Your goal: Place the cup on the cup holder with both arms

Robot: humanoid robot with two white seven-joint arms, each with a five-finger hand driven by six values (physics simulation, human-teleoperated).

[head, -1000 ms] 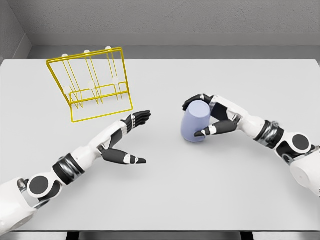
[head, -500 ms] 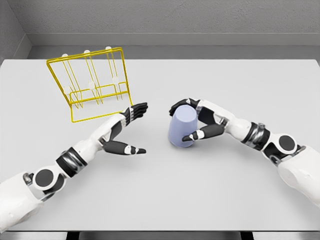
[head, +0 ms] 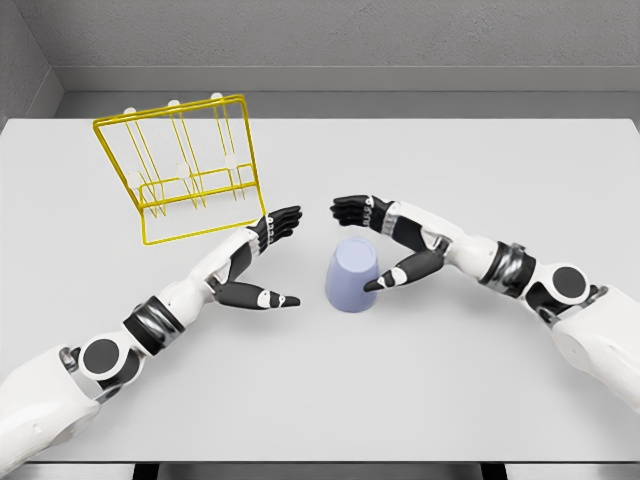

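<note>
Leftward across the table [head: 480, 150] goes the cup [head: 353, 277], now standing mouth-down near the middle, tipped slightly. Its grip has loosened: the right hand [head: 385, 238] has its fingers spread above the cup, thumb tip at its right side. Left of it, the left hand [head: 262, 262] waits open. Farther left stands the yellow rack [head: 183, 170].

Bright even light, sharp (faint shadows)

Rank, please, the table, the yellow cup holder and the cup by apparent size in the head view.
1. Table, by far the largest.
2. Yellow cup holder.
3. Cup, smallest, although it sits nearer the camera than the holder.
</note>
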